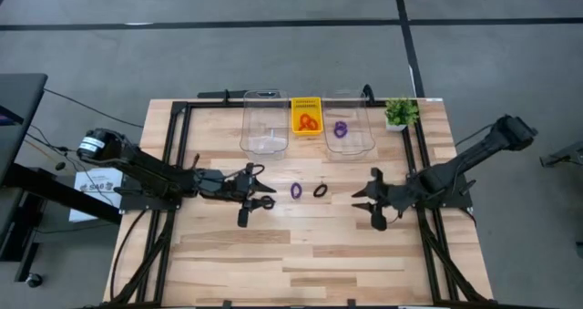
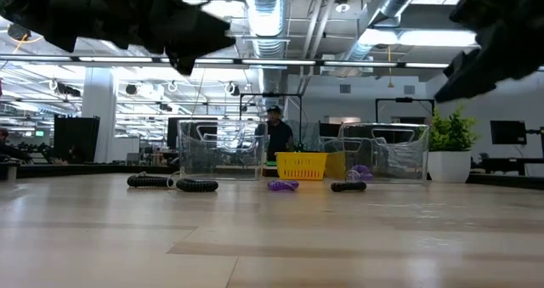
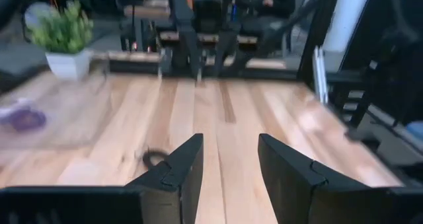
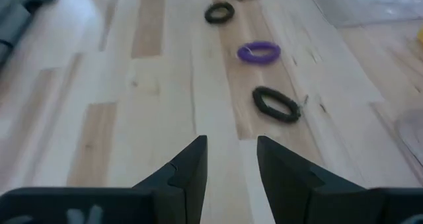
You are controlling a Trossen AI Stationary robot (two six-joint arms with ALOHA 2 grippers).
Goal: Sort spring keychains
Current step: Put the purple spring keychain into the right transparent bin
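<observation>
Four spring keychains lie flat in a row at mid-table: a purple one (image 1: pixel 296 190) (image 4: pixel 258 51), a black one (image 1: pixel 321 190) (image 4: pixel 276 104), and two more black ones (image 2: pixel 149 182) (image 2: pixel 197 185) by my left gripper. Orange-red keychains (image 1: pixel 307 122) lie in the yellow basket (image 1: pixel 306 103). A purple keychain (image 1: pixel 340 129) lies in the right clear bin (image 1: pixel 350 145). My left gripper (image 1: pixel 260 200) (image 3: pixel 228 164) hangs open left of the row. My right gripper (image 1: pixel 366 200) (image 4: pixel 231 164) hangs open right of it, tipped down at the black keychain. Neither touches anything.
A second clear bin (image 1: pixel 264 143) stands left of the basket along the far edge. A small potted plant (image 1: pixel 399 113) sits at the far right corner. Bare wood stretches across the near half of the table (image 1: pixel 301 263). A person (image 2: pixel 276 131) stands beyond the far edge.
</observation>
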